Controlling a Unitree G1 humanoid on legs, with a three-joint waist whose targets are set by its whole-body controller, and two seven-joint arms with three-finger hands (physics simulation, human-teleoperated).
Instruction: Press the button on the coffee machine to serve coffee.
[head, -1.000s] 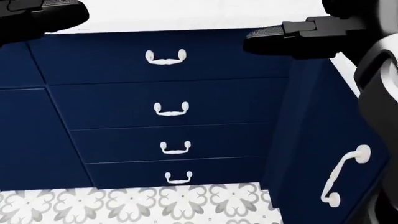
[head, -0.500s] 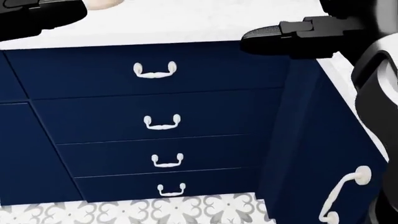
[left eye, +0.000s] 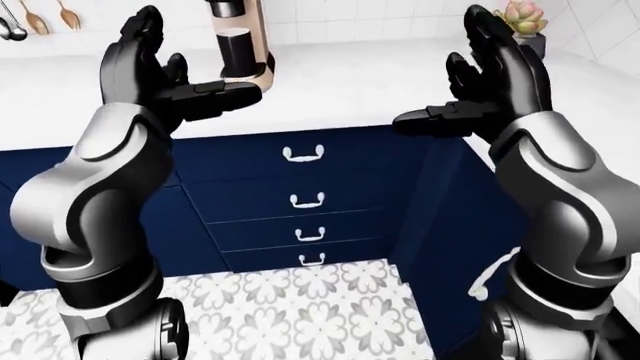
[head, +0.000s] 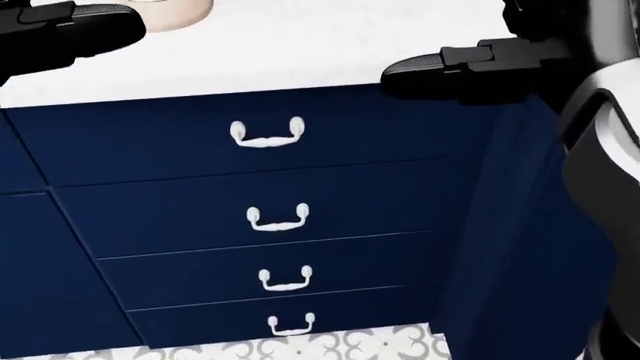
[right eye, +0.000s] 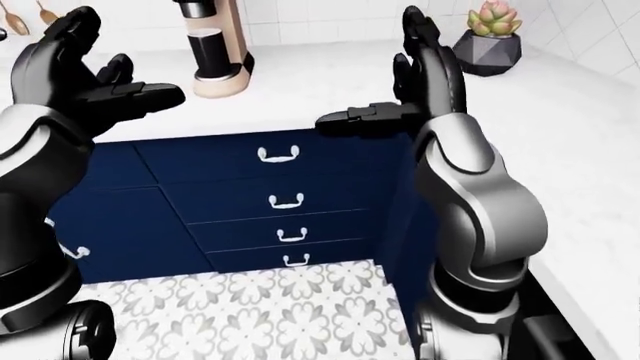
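Observation:
The coffee machine (right eye: 212, 46) is beige with a black front part. It stands on the white counter (right eye: 330, 75) near the wall, at the top left of the eye views. Only its base (head: 170, 10) shows in the head view. I cannot make out its button. My left hand (left eye: 190, 64) is raised and open, with fingers spread, just left of and below the machine in the picture and short of it. My right hand (left eye: 450, 71) is also raised and open, well to the machine's right. Both hands are empty.
Navy drawers with white handles (head: 267, 135) run under the counter. A navy cabinet side (left eye: 450, 225) juts out at the right corner. A succulent in a grey pot (right eye: 487, 41) stands at the far right of the counter. Utensils (left eye: 40, 19) hang top left. The floor (left eye: 300, 307) is patterned tile.
The head view has shifted: the drawers sit lower in the picture and the coffee machine's base has come into view at the top left. Both hands stay raised and open.

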